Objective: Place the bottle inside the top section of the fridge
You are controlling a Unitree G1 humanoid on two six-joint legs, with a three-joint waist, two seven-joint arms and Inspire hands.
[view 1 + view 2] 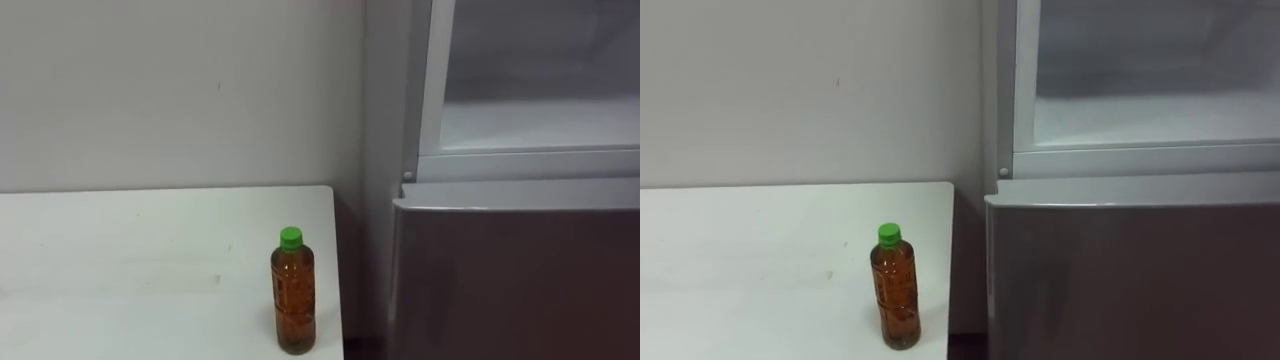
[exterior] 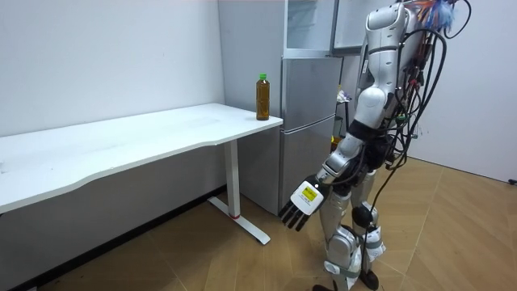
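Note:
A clear bottle (image 1: 294,295) of brown drink with a green cap stands upright at the near right corner of the white table (image 1: 120,250), close to its edge. To its right is the grey fridge; its upper compartment (image 1: 540,90) has a white frame and a pale inside, above the shut lower door (image 1: 520,270). In the room view I stand a step back from the fridge (image 2: 309,24), facing it and the bottle (image 2: 262,97). My left hand (image 2: 303,202) hangs low at my side with straight fingers, holding nothing, well away from the bottle.
A narrow gap separates the table's right edge from the fridge's side. A pale wall runs behind both. The long table (image 2: 161,133) stretches toward the room view's left on white legs, over a wooden floor.

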